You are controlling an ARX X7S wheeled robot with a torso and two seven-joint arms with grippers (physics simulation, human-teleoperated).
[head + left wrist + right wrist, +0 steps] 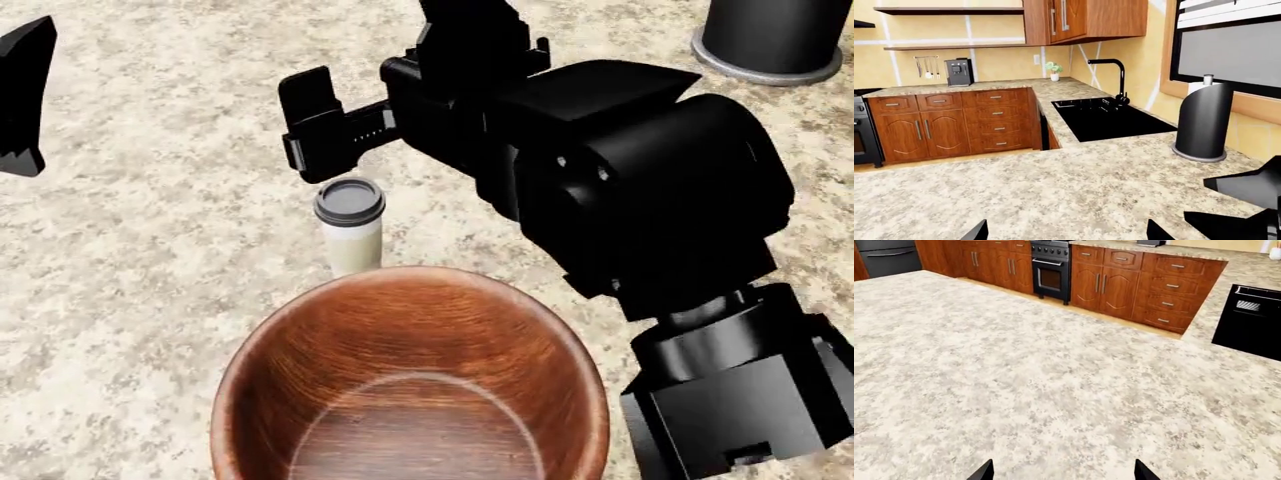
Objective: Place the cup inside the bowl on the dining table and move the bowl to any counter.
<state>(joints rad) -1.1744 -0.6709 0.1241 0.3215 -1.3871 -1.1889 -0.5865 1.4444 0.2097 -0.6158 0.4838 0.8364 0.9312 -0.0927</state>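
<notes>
Cup (350,226) stands just below right end effector (310,130).

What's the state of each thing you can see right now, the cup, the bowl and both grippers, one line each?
cup: upright on the counter, lid on, just beyond the bowl, not gripped.
bowl: upright on the counter, empty, cup not yet inside.
right gripper: open, above and behind the cup, holding nothing.
left gripper: open, fingers spread, holding nothing.
black cylinder: standing upright at the far right.
</notes>
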